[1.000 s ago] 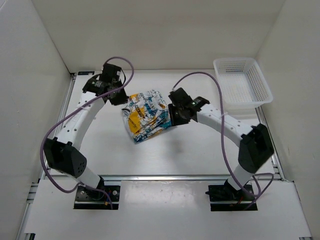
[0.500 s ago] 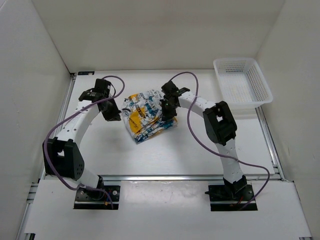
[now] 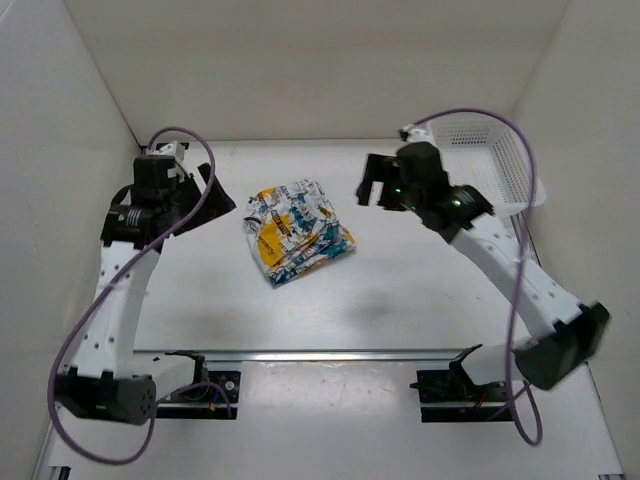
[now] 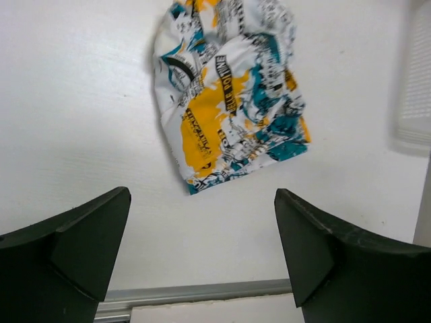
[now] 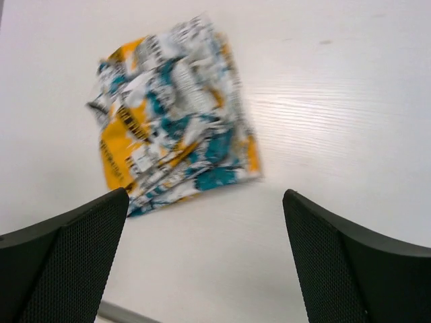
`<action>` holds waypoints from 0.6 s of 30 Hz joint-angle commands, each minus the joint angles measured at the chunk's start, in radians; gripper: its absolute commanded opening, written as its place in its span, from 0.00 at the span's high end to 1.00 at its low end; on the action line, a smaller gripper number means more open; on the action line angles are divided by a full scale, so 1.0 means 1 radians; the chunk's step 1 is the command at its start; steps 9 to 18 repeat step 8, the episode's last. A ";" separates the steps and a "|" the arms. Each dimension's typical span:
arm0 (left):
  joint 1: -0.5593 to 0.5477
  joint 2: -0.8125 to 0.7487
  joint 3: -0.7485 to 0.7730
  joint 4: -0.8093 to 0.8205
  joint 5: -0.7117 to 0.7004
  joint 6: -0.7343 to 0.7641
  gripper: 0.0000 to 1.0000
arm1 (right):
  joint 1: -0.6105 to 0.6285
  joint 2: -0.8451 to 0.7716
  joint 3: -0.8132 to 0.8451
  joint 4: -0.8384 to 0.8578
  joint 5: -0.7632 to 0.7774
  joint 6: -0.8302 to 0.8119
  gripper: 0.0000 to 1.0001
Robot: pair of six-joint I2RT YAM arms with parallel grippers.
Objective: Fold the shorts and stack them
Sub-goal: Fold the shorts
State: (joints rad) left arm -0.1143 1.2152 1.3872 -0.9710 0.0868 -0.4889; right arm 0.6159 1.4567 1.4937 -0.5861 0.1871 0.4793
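Because the shorts (image 3: 297,235) lie near the middle of the counter (image 3: 400,290), bunched into a compact folded bundle, they sit between the two arms, and neither arm has a clear advantage in reach. The left pincer (image 3: 212,196) hovers just off the bundle's left side and the right pincer (image 3: 372,183) just off its far right corner. Each is well apart from the fabric in height, judging by how much of the shorts each wrist view takes in. Both pincers have their fingers spread wide and hold nothing. The bundle's longer side appears to run from the far edge toward the near edge, slanting a little rightward. Either pincer would therefore come in across that axis from its own side. The mesh basket (image 3: 475,119) stands at the far right corner, well apart from the shorts.
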 commanded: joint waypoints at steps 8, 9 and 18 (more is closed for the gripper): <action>0.004 -0.252 -0.059 -0.057 0.004 0.029 0.00 | -0.024 -0.314 -0.414 -0.167 0.403 0.113 0.00; 0.004 -0.252 -0.059 -0.057 0.004 0.029 0.00 | -0.024 -0.314 -0.414 -0.167 0.403 0.113 0.00; 0.004 -0.252 -0.059 -0.057 0.004 0.029 0.00 | -0.024 -0.314 -0.414 -0.167 0.403 0.113 0.00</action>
